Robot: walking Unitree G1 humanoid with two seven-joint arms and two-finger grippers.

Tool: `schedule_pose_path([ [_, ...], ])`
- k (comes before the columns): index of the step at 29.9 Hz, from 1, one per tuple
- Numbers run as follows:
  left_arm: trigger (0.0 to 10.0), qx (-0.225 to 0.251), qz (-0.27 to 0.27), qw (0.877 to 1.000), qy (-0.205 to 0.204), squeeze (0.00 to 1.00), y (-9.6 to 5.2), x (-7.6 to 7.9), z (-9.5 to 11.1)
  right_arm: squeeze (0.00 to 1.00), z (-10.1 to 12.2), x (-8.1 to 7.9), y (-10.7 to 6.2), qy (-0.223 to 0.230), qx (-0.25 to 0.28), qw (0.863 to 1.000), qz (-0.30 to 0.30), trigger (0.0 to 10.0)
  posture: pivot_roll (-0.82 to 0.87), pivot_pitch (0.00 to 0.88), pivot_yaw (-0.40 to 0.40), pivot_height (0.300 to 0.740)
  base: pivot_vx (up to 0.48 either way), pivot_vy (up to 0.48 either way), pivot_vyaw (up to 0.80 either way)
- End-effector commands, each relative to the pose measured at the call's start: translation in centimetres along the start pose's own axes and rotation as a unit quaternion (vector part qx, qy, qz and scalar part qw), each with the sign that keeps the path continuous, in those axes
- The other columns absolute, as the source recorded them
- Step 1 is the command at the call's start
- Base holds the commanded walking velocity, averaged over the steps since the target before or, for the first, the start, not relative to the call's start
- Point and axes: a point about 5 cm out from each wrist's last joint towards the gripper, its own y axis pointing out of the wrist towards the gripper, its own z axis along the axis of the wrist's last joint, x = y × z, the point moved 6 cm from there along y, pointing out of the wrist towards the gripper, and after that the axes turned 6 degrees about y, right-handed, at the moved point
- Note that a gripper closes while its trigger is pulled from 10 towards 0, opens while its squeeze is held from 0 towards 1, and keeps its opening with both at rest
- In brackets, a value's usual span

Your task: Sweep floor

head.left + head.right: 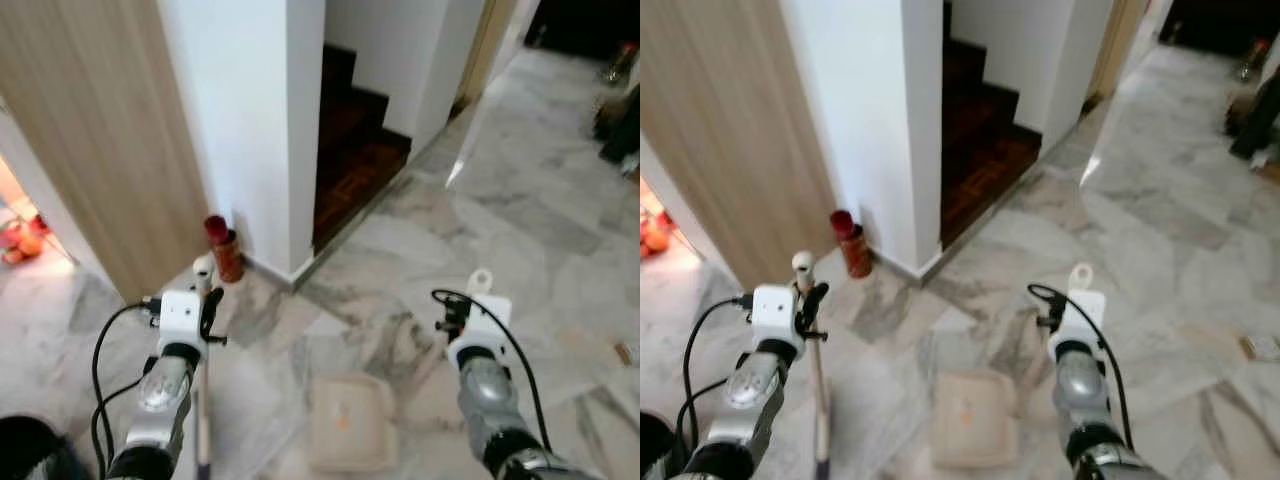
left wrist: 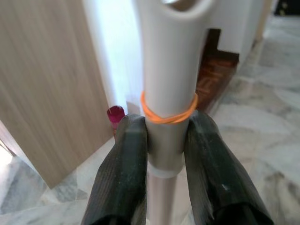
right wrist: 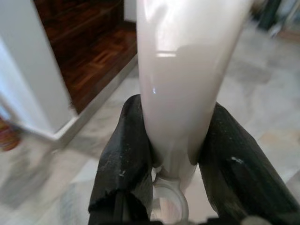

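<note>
The left gripper [image 2: 165, 140] clamps the broom handle [image 2: 168, 84]; the right gripper [image 3: 173, 140] clamps the dustpan handle [image 3: 180, 79]; the dustpan [image 1: 348, 422] sits at six o'clock; next, sweeping debris into it seems due.

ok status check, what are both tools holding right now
Left tool shut on broom handle. Right tool shut on dustpan handle, dustpan on marble floor ahead. Red canister by wall corner, off to the left.

The broom handle [image 2: 168, 79] is white and upright, ringed by an orange rubber band [image 2: 168, 112], at seven o'clock. The cream dustpan [image 1: 348, 422] lies flat on the marble floor [image 1: 540, 230] at six o'clock, its white handle [image 3: 185, 79] rising toward five o'clock.
</note>
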Motion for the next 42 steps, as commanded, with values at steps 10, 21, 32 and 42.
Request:
schedule_pose_path([
  [10,10.0,0.007,0.013,1.0,0.006,0.0,-0.2,-1.1,0.1,0.0,0.9,-3.0,0.2,0.012,0.02,0.999,0.036,10.0,0.11,0.0,-0.048,0.74,0.382,0.0,0.0],
  [21,10.0,0.012,0.004,1.0,0.006,0.0,0.2,-0.7,0.5,0.0,0.9,-2.8,0.2,0.015,0.02,0.999,0.03,10.0,0.11,0.0,-0.035,0.74,0.382,0.0,0.0],
  [32,10.0,0.018,-0.017,1.0,0.018,0.0,0.8,-0.9,1.2,0.0,-0.4,-2.4,-0.6,0.026,0.016,0.999,0.009,10.0,0.11,0.0,0.023,0.74,0.38,0.0,0.0],
  [42,10.0,0.022,-0.012,1.0,0.015,0.0,1.1,-0.9,1.5,0.0,0.3,-2.8,-0.3,0.018,0.023,0.999,0.018,10.0,0.12,0.0,0.013,0.74,0.378,0.0,0.0],
])
